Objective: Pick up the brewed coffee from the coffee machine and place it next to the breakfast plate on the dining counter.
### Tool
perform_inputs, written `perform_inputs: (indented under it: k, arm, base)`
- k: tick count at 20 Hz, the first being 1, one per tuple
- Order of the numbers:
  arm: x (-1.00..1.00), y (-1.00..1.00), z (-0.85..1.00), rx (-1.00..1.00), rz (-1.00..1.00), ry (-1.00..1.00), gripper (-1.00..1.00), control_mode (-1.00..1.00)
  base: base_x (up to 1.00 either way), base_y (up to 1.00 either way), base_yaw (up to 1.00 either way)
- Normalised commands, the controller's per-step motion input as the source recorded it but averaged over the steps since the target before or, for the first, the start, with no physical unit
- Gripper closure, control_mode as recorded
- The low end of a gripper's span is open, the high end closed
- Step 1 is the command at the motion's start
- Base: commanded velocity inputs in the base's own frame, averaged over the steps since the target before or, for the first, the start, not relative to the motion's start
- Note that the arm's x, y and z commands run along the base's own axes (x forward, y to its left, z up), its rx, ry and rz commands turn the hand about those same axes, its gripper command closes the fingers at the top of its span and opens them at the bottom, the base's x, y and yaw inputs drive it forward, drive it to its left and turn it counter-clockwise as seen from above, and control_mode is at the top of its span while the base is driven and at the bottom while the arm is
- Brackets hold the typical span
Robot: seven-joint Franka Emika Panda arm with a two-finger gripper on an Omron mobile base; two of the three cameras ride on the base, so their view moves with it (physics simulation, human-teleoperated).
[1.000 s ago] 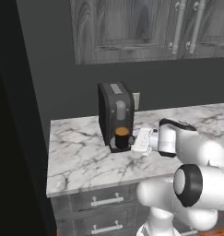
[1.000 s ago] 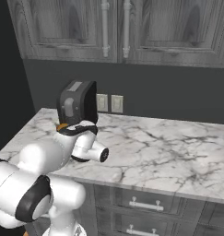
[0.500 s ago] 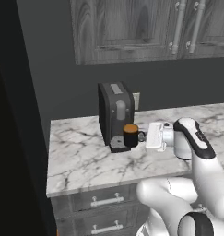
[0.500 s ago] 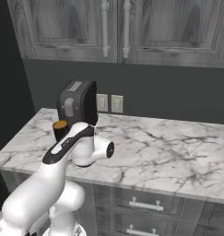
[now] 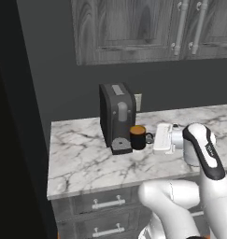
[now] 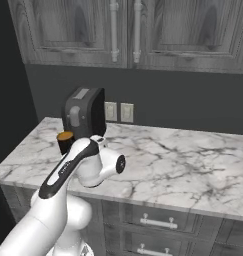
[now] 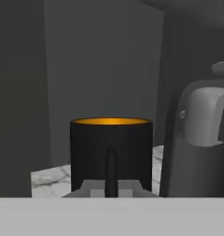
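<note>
Brewed coffee (image 5: 138, 137) sits straight ahead of the gripper (image 5: 151, 138), whose fingers pinch the mug's side handle, upright and centred in the hand view. Lifted beside the coffee machine (image 5: 116, 116), off its drip tray. Small black mug, orange-brown surface level at the rim.

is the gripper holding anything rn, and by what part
Yes: the gripper is shut on the black coffee mug, gripping its side handle, beside the coffee machine.
</note>
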Motion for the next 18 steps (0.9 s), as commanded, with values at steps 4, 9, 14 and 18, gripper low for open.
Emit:
perform_inputs:
  k: [4, 9, 14, 18]
  arm:
    - [0.0, 0.0, 0.0, 0.0, 0.0, 0.0, 1.0, 1.0]
    - [0.0, 0.0, 0.0, 0.0, 0.0, 0.0, 1.0, 1.0]
    - [0.0, 0.0, 0.0, 0.0, 0.0, 0.0, 1.0, 1.0]
    - [0.0, 0.0, 0.0, 0.0, 0.0, 0.0, 1.0, 1.0]
  base:
    - [-0.41, -0.2, 0.0]
    - [-0.61, -0.19, -0.17]
    - [-0.29, -0.34, -0.62]
    - [-0.01, -0.1, -0.76]
